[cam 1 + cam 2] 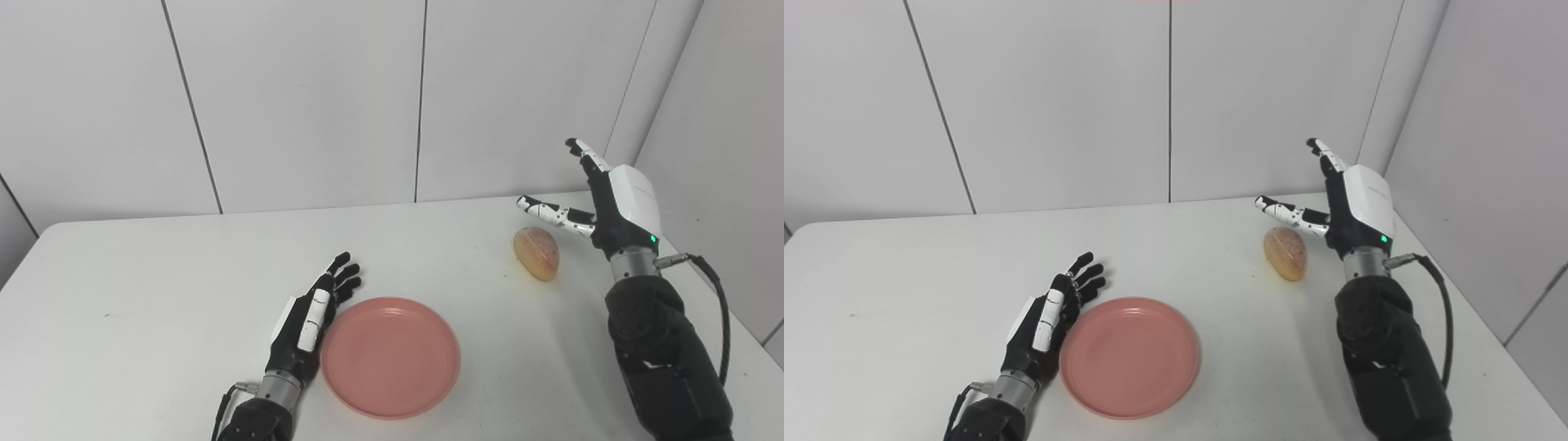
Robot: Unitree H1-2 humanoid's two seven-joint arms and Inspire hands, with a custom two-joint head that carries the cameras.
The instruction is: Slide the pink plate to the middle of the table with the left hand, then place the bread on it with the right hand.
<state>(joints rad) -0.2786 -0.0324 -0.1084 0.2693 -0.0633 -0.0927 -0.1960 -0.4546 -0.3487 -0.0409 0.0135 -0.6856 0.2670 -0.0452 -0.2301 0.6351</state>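
While the white table (pixel 153 294) spans the whole scene, the pink plate (pixel 390 357) lies near its front middle, bare. Raised at the far right, the right hand (pixel 603 202) is spread wide and holds nothing, thumb reaching over the bread (pixel 536 252) without touching. Flat against the plate's left rim, the left hand (pixel 312 315) grips nothing, fingers extended

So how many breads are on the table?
1. The bread lies on the table's far right side, beside the open right hand, apart from the pink plate. Nothing seems hidden.
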